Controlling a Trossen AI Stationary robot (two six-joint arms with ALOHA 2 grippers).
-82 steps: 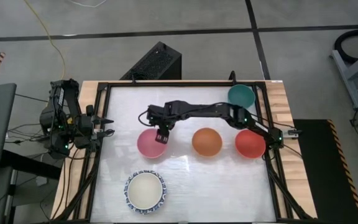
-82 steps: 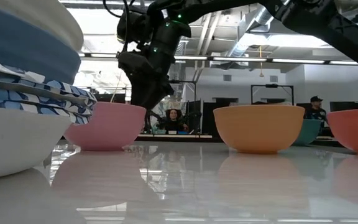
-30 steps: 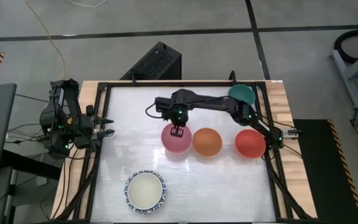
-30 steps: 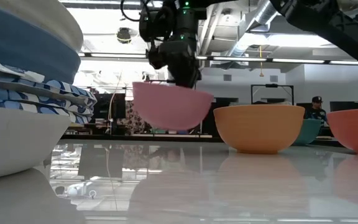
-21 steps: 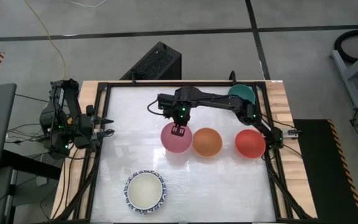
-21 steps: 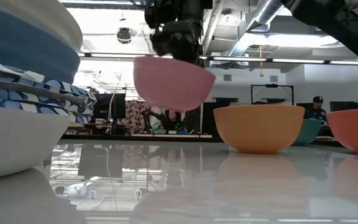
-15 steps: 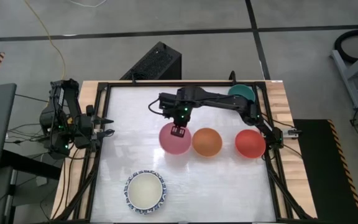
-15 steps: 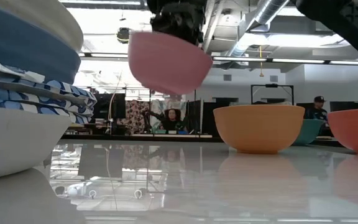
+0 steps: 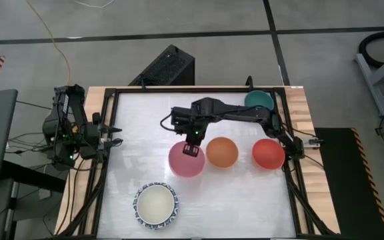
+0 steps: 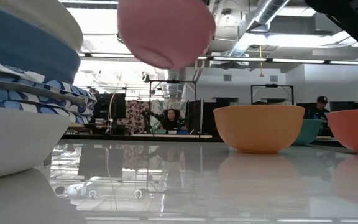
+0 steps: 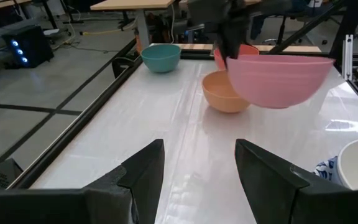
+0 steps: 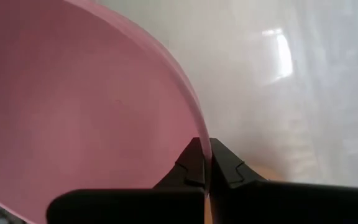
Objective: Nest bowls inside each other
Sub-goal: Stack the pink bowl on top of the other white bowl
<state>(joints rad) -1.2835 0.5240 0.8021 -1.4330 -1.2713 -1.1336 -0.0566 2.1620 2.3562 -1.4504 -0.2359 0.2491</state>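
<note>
A pink bowl (image 9: 186,161) hangs in the air above the middle of the table, with my right gripper (image 9: 192,149) shut on its rim. In the low view it shows high up (image 10: 164,31). An orange bowl (image 9: 222,152) and a red bowl (image 9: 268,153) stand on their bases to its right. A teal bowl (image 9: 259,101) stands at the far right. A stack of bowls topped by a white, blue-rimmed one (image 9: 156,205) stands near the front edge. My left gripper (image 11: 197,177) waits open at the table's left edge. My right gripper pinches the pink bowl's rim (image 12: 195,132) on its far right part, one finger (image 12: 191,163) inside the bowl and one (image 12: 224,165) outside. The fingers come from above, pointing steeply down. The bowl hangs clear of the table, slightly tilted, its opening up.
A black frame (image 9: 109,113) runs round the white table top. The left half of the table (image 9: 135,133) between my left gripper and the pink bowl is bare. A person sits in the room beyond the table (image 10: 174,118).
My right gripper has risen and come a little toward the table's near edge, after closing on the pink bowl. The bowl has gone up with it, from the table to well above the orange bowl's rim.
</note>
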